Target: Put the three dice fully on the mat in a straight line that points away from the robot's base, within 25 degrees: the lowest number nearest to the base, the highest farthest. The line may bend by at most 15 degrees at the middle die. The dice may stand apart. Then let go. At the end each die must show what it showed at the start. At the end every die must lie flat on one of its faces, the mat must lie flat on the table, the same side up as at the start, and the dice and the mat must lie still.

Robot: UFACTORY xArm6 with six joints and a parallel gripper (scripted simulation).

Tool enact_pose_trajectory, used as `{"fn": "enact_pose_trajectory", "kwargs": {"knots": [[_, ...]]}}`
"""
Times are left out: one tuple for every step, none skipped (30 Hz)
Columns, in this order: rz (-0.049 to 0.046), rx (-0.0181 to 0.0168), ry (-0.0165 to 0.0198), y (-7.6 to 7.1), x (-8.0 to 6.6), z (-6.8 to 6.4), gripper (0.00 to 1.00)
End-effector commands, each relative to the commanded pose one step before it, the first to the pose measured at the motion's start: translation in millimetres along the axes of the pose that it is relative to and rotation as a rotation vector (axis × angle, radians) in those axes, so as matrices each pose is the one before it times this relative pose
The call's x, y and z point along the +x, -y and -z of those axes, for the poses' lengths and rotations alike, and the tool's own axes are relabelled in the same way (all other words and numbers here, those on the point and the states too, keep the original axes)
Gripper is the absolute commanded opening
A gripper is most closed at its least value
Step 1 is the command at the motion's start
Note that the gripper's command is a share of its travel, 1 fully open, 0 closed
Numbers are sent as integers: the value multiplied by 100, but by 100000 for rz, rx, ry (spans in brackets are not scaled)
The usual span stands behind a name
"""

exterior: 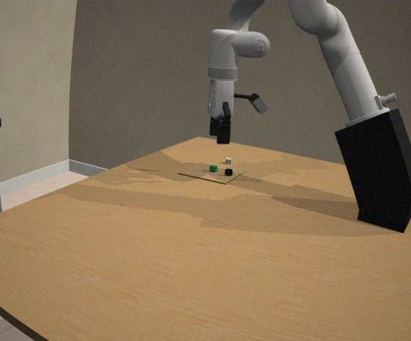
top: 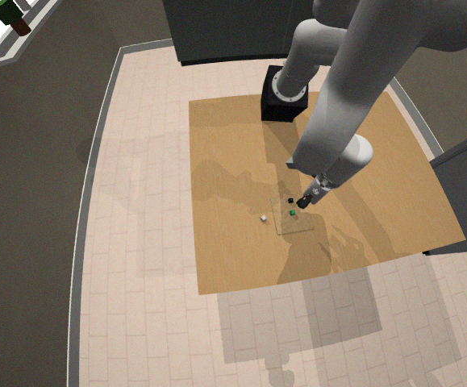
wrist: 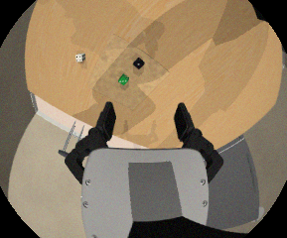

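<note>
Top view: the thin square tan mat (top: 296,229) lies flat on the light wooden table (top: 233,258), at about 6 o'clock from the arm's black box-shaped base (top: 268,110). Two dice rest on the mat: the small black die (top: 290,201) near its base-side edge, and the small green die (top: 292,213) just at 6 o'clock from it, apart from it. The small white die (top: 263,218) sits off the mat on bare wood, at about 9 o'clock from the green die. The black two-finger gripper (top: 303,202) hangs above the table at 3 o'clock from the black die, its fingers spread wide with nothing between them. In the exterior view it hovers well above all three dice.
</note>
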State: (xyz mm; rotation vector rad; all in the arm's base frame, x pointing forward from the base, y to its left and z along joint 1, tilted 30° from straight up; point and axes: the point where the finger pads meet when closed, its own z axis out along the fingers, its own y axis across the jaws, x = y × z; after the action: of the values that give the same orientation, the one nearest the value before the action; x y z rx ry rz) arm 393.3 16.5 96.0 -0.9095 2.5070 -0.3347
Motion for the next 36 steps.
{"fn": "enact_pose_trajectory", "kwargs": {"knots": [[17333, 1160, 712, -867, 355, -37, 100], [803, 11, -4, -44, 19, -4, 100], [0, 0, 0, 0, 0, 0, 100], [0, 0, 0, 0, 0, 0, 100], [6635, 94, -36, -361, 169, -30, 100], [6841, 98, -39, -371, 178, -31, 100], [2200, 32, -13, -121, 55, -10, 100], [3100, 45, -18, -170, 78, -14, 100], [1739, 25, -11, -96, 44, -8, 100], [5535, 80, -34, -301, 146, -26, 100], [1694, 25, -11, -93, 43, -8, 100], [5211, 76, -34, -284, 139, -24, 100], [2200, 32, -14, -121, 57, -10, 100], [4622, 68, -31, -253, 124, -22, 100], [2963, 44, -20, -163, 79, -14, 100], [3874, 57, -27, -213, 105, -18, 100], [3571, 53, -25, -197, 97, -17, 100], [303, 4, -2, -17, 8, -1, 100], [6668, 98, -48, -366, 188, -32, 100], [0, 0, 0, 0, 0, 0, 100], [0, 0, 0, 0, 0, 0, 100], [1235, 18, -9, -69, 33, -6, 100], [8048, 119, -60, -443, 233, -39, 100], [4348, 64, -33, -243, 123, -21, 100], [2338, 34, -18, -132, 65, -11, 100], [1498, 22, -11, -85, 41, -7, 100], [5063, 74, -39, -285, 146, -25, 100], [3246, 48, -25, -184, 92, -16, 100], [3553, 52, -28, -202, 102, -17, 100], [3424, 50, -27, -196, 98, -17, 100], [1446, 21, -11, -83, 41, -7, 100], [5329, 78, -42, -305, 157, -26, 100], [3198, 46, -25, -185, 92, -16, 100], [3367, 49, -27, -196, 98, -17, 100], [3365, 49, -27, -196, 98, -17, 100], [1888, 27, -15, -111, 54, -9, 100]]}}
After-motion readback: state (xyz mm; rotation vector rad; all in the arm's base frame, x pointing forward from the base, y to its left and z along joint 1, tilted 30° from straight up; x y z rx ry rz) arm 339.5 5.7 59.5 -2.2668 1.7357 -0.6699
